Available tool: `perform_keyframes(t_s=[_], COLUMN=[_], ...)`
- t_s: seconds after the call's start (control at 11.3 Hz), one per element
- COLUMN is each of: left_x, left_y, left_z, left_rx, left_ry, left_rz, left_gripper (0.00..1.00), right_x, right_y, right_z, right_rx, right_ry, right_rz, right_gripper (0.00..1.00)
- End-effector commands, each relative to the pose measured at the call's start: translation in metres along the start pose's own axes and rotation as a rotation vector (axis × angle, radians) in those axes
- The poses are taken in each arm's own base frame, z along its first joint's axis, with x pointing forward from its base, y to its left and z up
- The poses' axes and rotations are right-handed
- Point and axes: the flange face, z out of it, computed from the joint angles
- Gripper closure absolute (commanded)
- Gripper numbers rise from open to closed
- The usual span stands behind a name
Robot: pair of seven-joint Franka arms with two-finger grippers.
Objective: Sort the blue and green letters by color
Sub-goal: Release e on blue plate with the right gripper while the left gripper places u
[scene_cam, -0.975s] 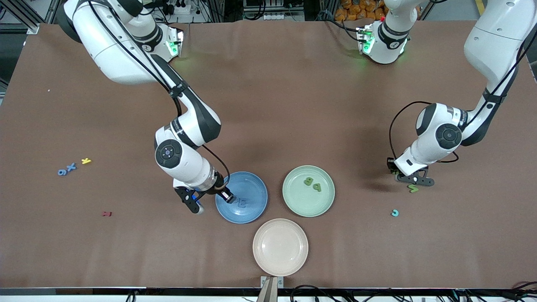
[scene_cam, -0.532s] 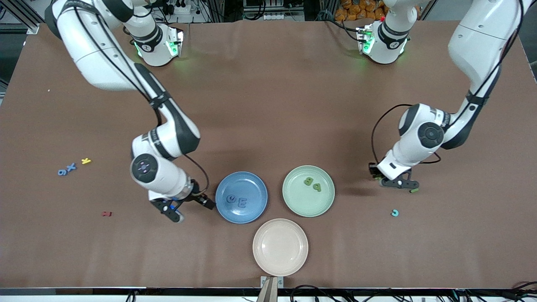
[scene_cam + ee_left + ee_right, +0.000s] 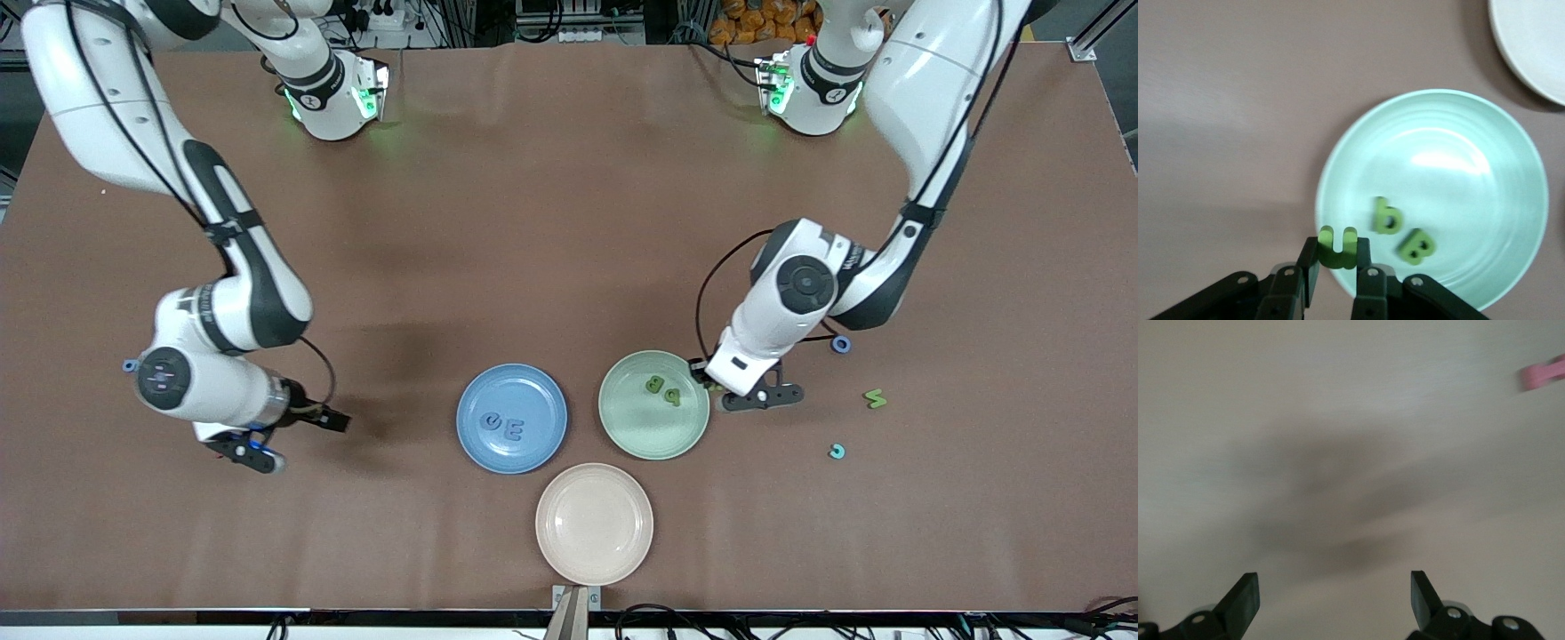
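Note:
My left gripper [image 3: 1337, 252] is shut on a green U-shaped letter [image 3: 1337, 241] and hangs over the rim of the green plate [image 3: 633, 428], at its edge toward the left arm's end [image 3: 756, 397]. Two green letters [image 3: 663, 389] lie in that plate. The blue plate [image 3: 533, 391] holds two blue letters [image 3: 502, 426]. Another green letter [image 3: 876, 399] and a blue ring-shaped letter [image 3: 840, 343] lie on the table near the left arm. My right gripper [image 3: 284, 434] is open and empty above bare table toward the right arm's end [image 3: 1331, 583]. One blue letter [image 3: 130, 364] peeks out beside its wrist.
An empty beige plate [image 3: 594, 523] sits nearest the front camera, between the two coloured plates. A small teal letter [image 3: 837, 452] lies nearer the camera than the loose green letter. A blurred pinkish piece [image 3: 1541, 375] shows in the right wrist view.
My right gripper opened, left a second blue letter in the blue plate and swung away toward the right arm's end. My left gripper carried the green letter across to the green plate's rim.

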Motion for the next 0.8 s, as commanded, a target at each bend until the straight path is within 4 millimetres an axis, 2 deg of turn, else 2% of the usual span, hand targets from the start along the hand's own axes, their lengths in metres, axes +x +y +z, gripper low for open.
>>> perform_keyframes(t_s=[0.0, 0.09, 0.27, 0.35, 0.44, 0.53, 0.71], left_x=[0.004, 0.005, 0.007, 0.011, 0.013, 0.019, 0.035], left_y=[0.038, 0.039, 0.038, 0.031, 0.026, 0.011, -0.032], left_z=[0.02, 0.019, 0.015, 0.014, 0.011, 0.008, -0.003], left_rx=[-0.023, -0.023, -0.018, -0.011, 0.005, 0.038, 0.082], left_ry=[-0.014, -0.009, 0.003, 0.008, 0.017, 0.013, -0.006], left_rz=[-0.093, -0.093, -0.08, -0.085, -0.063, -0.025, 0.076], left_gripper=[0.9, 0.51, 0.0, 0.0, 0.0, 0.0, 0.0], right_x=[-0.005, 0.0, 0.004, 0.007, 0.008, 0.009, 0.009], right_y=[0.109, 0.144, 0.222, 0.256, 0.277, 0.292, 0.322], right_z=[-0.01, -0.008, 0.009, 0.016, 0.021, 0.023, 0.035], right_rx=[-0.022, -0.02, 0.0, 0.012, 0.021, 0.025, 0.039], right_ry=[-0.016, -0.025, -0.042, -0.036, -0.037, -0.033, -0.035], right_rz=[-0.171, -0.196, -0.286, -0.337, -0.365, -0.385, -0.427], right_gripper=[0.0, 0.0, 0.0, 0.0, 0.0, 0.0, 0.0])
